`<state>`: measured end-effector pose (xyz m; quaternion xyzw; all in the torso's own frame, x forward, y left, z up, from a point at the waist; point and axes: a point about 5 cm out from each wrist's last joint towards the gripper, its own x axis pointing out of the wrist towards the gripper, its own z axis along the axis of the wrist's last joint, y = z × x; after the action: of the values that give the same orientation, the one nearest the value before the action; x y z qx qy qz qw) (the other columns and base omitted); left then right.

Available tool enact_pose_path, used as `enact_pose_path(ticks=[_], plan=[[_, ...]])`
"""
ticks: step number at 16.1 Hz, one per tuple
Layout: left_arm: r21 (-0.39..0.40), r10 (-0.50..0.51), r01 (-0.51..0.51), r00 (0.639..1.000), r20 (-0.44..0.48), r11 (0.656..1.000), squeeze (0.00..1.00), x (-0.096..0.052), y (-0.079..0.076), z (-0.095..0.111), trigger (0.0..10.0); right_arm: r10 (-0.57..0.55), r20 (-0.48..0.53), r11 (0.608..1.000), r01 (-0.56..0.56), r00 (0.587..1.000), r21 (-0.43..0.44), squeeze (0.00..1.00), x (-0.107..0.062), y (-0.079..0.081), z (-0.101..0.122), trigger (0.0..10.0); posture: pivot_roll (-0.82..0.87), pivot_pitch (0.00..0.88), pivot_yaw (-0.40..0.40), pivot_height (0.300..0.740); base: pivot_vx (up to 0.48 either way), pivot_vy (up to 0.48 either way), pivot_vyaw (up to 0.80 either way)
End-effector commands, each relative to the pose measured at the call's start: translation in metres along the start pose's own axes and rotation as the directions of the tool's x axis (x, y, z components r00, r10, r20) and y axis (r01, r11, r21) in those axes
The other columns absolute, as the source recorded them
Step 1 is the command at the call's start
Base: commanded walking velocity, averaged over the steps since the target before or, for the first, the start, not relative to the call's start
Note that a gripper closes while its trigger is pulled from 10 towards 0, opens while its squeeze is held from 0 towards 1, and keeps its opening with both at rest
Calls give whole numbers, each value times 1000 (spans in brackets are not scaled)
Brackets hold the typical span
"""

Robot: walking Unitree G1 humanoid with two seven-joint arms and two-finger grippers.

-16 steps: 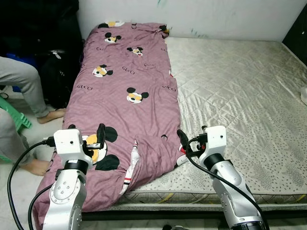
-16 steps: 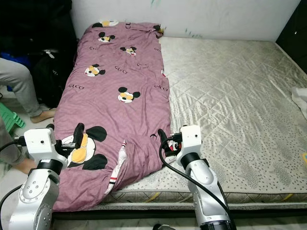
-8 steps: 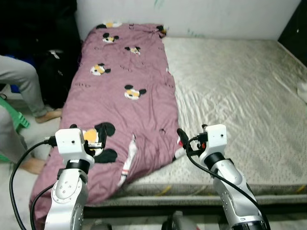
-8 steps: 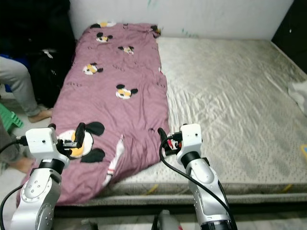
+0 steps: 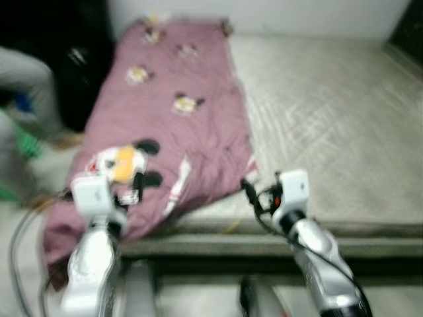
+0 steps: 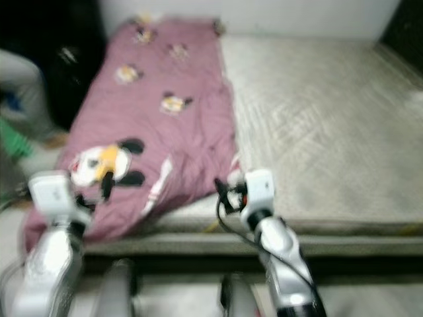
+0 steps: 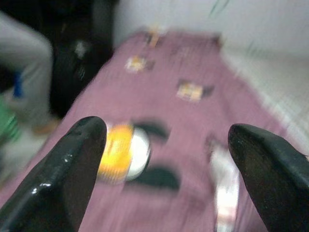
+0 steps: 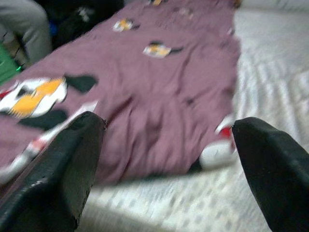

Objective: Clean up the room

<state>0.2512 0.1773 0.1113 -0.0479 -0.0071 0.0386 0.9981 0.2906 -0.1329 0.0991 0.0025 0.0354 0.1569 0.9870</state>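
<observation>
Left gripper (image 7: pixel 166 159): fingers spread wide, nothing between them; in the left eye view it sits at lower left, in front of the hanging foot end of the quilt. Right gripper (image 8: pixel 166 159): likewise released and empty, low centre of the frame, near the quilt's lower right corner at the mattress edge. Neither touches the fabric.

Purple cartoon-print quilt (image 5: pixel 178 125): lies lengthwise down the left half of the frame, from the upper left towards the lower left, rumpled at the near end and spilling over the bed's side.

Bare quilted mattress (image 5: pixel 330 119): occupies the right half, uncovered.

A person's grey-trousered leg (image 7: pixel 29 72) is at the far left edge. Head views are blurred; fine detail is unreadable.

Assessment: the tidying appears barely begun. The quilt is laid out mostly flat over the bed's left half, and no grasp has been taken.
</observation>
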Motion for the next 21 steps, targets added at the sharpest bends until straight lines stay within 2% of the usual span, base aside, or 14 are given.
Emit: enact_pose_path(ticks=[1,4,13,21], plan=[[17,-1,1,1000,24,1000,0,4,-1,7,10000,2,-1,1000,-2,1000,-3,0,0,1,1,10000,-16,143,-43,615,0,0,0],[12,-3,3,1000,28,1000,0,5,-3,9,10000,11,-8,1000,-11,1000,-5,0,1,2,1,10000,-18,151,-43,615,0,0,0],[-2,-11,11,999,31,1000,0,9,-7,10,10000,24,-13,1000,-24,1000,0,0,2,3,1,10000,-26,155,-40,505,0,0,0],[-19,-50,51,997,59,999,0,8,-10,14,10000,36,-24,999,-36,999,11,0,4,4,-1,10000,-21,148,-39,500,30,0,0]])
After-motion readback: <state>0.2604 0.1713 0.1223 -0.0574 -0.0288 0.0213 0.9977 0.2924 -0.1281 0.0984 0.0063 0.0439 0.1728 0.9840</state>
